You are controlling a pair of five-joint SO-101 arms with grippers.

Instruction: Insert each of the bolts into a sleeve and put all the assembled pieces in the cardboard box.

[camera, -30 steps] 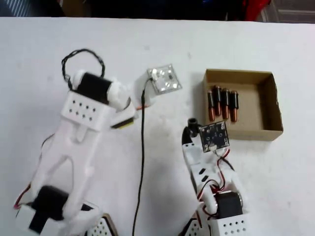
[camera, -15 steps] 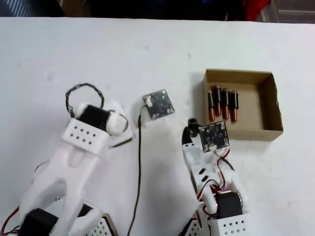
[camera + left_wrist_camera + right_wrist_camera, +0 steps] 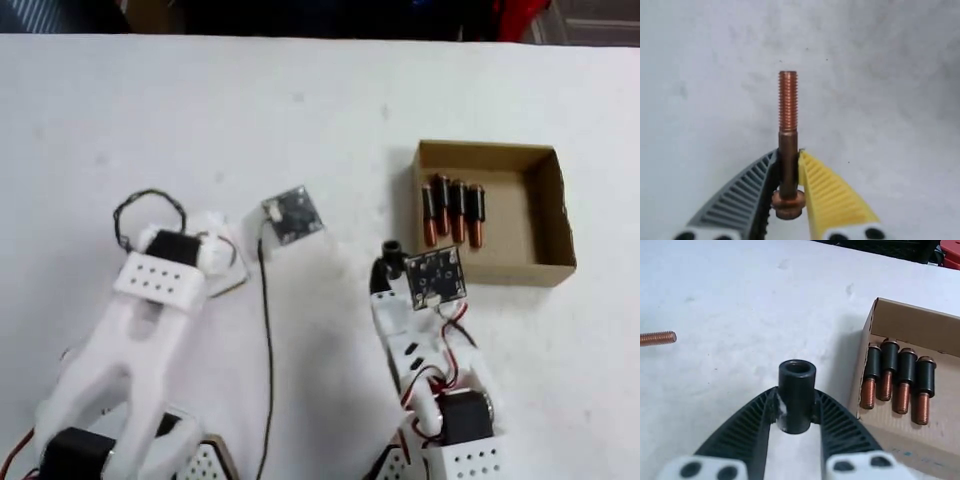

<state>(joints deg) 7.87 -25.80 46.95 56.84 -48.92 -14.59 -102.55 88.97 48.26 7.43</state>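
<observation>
**A:** The left gripper (image 3: 788,156), what is it doing?
**B:** It is clamped on a copper bolt (image 3: 788,115) just above the head, with the threaded end pointing out over the table (image 3: 890,75).
**A:** And the right gripper (image 3: 796,394)?
**B:** It pinches a black sleeve (image 3: 797,375) upright, bore open, near the cardboard box (image 3: 920,315).
**A:** How far along is the task?
**B:** Four assembled pieces (image 3: 895,385) lie side by side in the box. This seems to be the last pair. Bolt and sleeve are well apart, so joining and boxing remain.
</observation>
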